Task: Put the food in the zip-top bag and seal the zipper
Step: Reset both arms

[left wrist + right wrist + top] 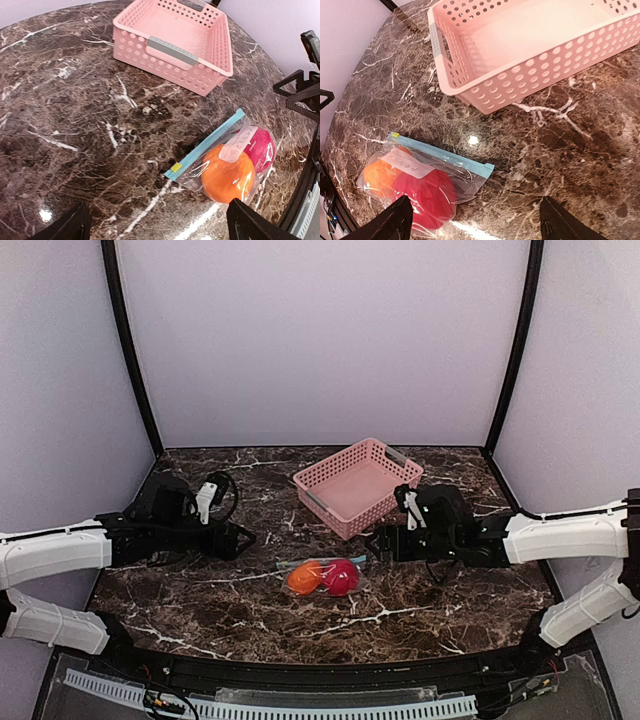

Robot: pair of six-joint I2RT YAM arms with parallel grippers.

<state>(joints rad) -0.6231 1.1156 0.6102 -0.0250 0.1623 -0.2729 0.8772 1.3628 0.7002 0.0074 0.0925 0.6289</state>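
The clear zip-top bag (325, 576) lies flat on the marble table (200, 590), midway between the two arms. Inside it sit the orange food (227, 176) and the red food (425, 198), side by side under a white label (241, 144). Its teal zipper (440, 154) runs along the far edge, with a small yellow tab (176, 167) at one end. My left gripper (247, 538) hovers left of the bag, open and holding nothing. My right gripper (372, 543) hovers to the bag's right, also open and holding nothing.
A pink slotted basket (357, 486) stands just behind the bag, near my right gripper, and nothing is in it. Purple walls enclose the table on three sides.
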